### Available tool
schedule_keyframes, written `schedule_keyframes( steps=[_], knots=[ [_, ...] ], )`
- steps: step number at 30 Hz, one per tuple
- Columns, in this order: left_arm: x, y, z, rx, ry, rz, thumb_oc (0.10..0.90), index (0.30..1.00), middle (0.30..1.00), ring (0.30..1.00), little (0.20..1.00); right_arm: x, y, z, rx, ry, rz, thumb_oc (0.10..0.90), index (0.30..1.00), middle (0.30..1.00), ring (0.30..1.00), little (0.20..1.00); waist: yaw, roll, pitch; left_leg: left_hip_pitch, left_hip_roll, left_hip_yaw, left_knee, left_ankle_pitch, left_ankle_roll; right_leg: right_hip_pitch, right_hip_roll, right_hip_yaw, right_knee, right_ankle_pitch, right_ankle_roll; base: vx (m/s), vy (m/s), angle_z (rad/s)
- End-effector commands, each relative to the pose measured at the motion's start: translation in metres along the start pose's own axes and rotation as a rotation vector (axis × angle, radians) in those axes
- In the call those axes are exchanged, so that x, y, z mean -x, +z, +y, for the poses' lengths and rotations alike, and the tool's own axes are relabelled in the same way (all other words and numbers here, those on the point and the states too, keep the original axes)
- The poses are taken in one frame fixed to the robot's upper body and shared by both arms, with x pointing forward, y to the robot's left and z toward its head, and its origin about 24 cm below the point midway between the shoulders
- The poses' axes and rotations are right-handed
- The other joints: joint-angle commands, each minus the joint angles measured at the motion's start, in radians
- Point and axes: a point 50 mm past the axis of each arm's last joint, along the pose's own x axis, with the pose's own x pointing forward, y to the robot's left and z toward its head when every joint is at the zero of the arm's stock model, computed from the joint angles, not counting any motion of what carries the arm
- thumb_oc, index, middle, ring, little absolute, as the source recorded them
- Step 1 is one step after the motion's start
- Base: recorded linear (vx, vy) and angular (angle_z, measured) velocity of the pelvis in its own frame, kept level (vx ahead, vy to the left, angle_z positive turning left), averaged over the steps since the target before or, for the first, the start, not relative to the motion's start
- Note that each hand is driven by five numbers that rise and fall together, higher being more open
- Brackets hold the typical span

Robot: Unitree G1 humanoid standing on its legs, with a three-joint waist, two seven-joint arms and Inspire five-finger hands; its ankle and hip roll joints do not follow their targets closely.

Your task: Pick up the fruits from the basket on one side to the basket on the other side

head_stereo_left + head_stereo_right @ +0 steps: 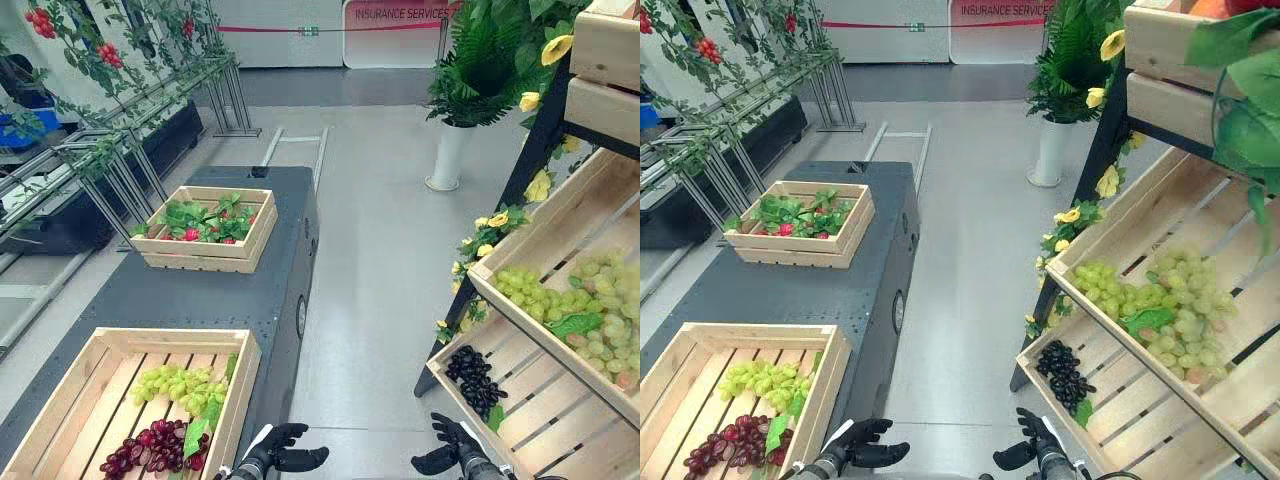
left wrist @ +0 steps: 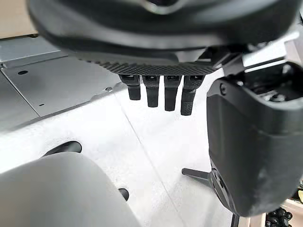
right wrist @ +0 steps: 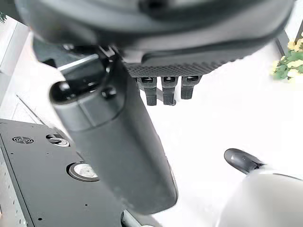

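A wooden crate (image 1: 246, 372) at the near left of the dark table (image 1: 200, 300) holds a bunch of green grapes (image 1: 180, 384) and a bunch of red grapes (image 1: 150, 450). On the right, a sloping wooden shelf (image 1: 545, 405) carries black grapes (image 1: 475, 378). The shelf above it (image 1: 565, 225) holds green grapes (image 1: 530, 290). My left hand (image 1: 285, 455) hangs low beside the near crate's corner, fingers (image 2: 161, 97) straight and empty. Over the floor in front of the lower shelf, my right hand (image 1: 450, 452) is open too, with nothing past its fingers (image 3: 165, 90).
A second crate (image 1: 200, 262) with leafy greens and small red fruit sits farther back on the table. Metal plant racks (image 1: 120, 130) line the left side. A potted fern (image 1: 450, 150) stands at the end of the aisle. Yellow flowers (image 1: 490, 235) trim the shelf frame.
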Motion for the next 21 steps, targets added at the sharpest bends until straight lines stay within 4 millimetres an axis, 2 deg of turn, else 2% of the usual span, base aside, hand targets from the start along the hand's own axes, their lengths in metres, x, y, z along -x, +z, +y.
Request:
schedule_keyframes(
  steps=[1,9,21],
  knots=[
    [-0.016,0.039,-0.004,0.007,0.005,-0.119,0.800,0.900,0.900,0.900,0.900,-0.011,0.034,-0.006,0.027,-0.026,-0.116,0.800,0.900,0.900,0.900,0.900,-0.013,-0.021,0.032,-0.019,-0.089,0.015,0.009,-0.069,0.047,0.065,0.013,-0.033,0.006,-0.078,0.008,-0.12,0.133,1.32],
    [-0.016,0.043,-0.004,-0.003,-0.024,-0.156,0.800,0.900,0.900,0.900,0.900,-0.011,0.035,-0.010,-0.007,-0.061,-0.120,0.800,0.900,0.900,0.900,0.900,-0.011,-0.018,0.035,-0.021,-0.089,0.016,0.009,-0.070,0.048,0.063,0.013,-0.034,0.006,-0.076,0.008,0.00,0.000,0.00],
    [-0.016,0.050,-0.005,-0.037,-0.039,-0.208,0.800,0.900,0.900,0.900,0.900,-0.011,0.035,-0.010,0.050,-0.082,-0.134,0.800,0.900,0.900,0.900,0.900,-0.014,-0.014,0.043,-0.025,-0.089,0.021,0.009,-0.070,0.049,0.058,0.010,-0.031,0.006,-0.074,0.011,0.00,0.000,0.00]
  ],
)
